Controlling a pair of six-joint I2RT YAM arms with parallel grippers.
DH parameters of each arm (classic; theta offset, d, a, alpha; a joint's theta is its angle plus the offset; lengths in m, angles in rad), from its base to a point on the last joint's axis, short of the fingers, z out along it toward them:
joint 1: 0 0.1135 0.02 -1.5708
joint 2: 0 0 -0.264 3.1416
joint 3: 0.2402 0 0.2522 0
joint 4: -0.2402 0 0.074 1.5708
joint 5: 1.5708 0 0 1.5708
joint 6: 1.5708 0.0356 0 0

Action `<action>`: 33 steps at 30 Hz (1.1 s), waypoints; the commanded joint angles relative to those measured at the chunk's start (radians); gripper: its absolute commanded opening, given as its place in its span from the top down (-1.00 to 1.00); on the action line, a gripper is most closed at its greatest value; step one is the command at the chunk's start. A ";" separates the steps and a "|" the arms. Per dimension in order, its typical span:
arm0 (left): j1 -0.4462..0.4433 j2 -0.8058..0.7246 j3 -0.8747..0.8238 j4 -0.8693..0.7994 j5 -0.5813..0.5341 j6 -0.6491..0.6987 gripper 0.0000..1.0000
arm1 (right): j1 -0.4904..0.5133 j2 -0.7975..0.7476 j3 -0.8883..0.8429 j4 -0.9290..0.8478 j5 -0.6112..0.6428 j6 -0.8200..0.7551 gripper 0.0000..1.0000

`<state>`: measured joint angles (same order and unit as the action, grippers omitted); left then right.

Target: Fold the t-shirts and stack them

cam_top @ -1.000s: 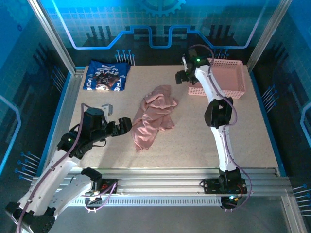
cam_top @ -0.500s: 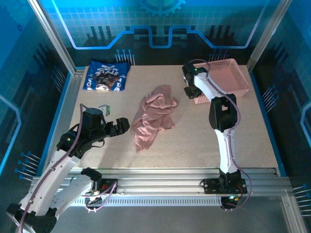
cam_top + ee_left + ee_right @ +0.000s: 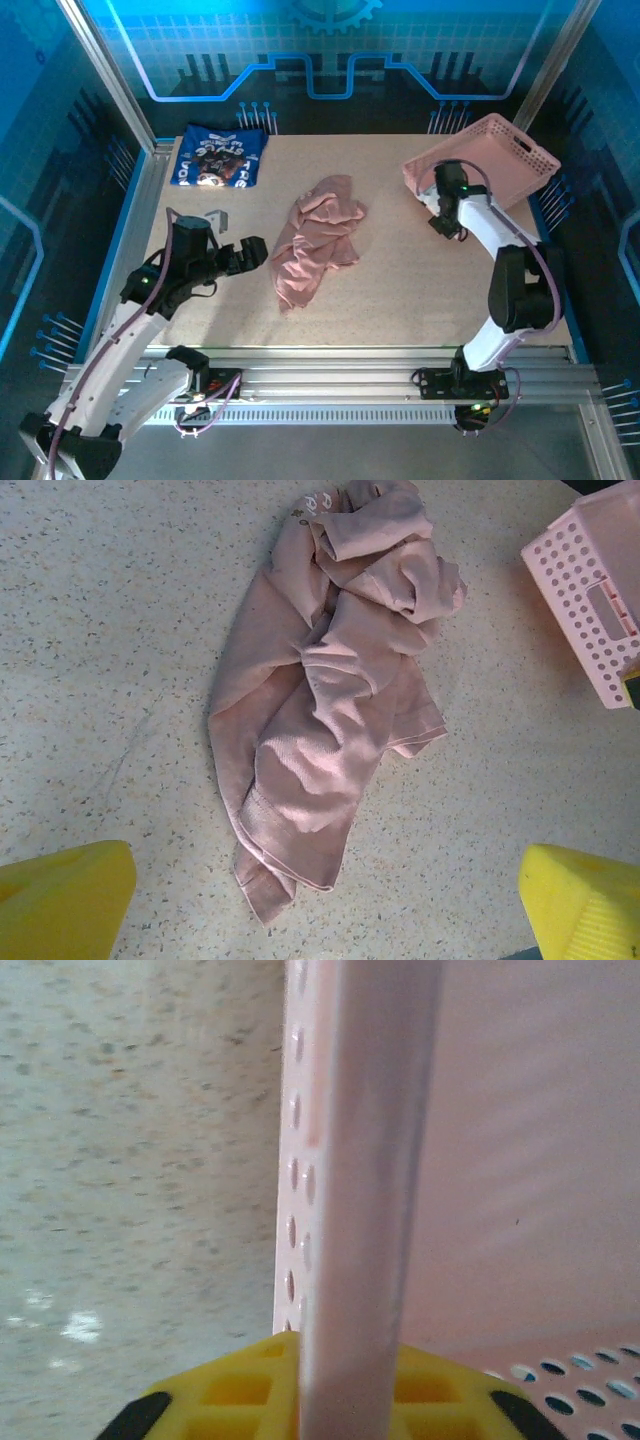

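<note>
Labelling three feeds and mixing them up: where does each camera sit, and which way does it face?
Top external: above, behind the arms, looking down at the table; both arms, left gripper and right gripper show.
Left wrist: on the left arm, facing down at the pink t-shirt; yellow fingertips in bottom corners.
Right wrist: on the right arm, close against the basket wall; yellow fingers below.
Shared: top and left wrist both show t-shirt and basket.
</note>
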<state>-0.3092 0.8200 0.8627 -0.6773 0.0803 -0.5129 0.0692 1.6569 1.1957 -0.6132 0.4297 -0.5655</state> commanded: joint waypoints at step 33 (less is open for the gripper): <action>0.038 -0.072 -0.033 -0.043 0.045 0.029 -0.98 | 0.227 1.000 1.543 -0.530 0.046 1.169 0.19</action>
<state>-0.2825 0.7715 0.8467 -0.6701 0.1280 -0.4915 0.3008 2.6179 2.6606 -0.9970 0.3710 0.5354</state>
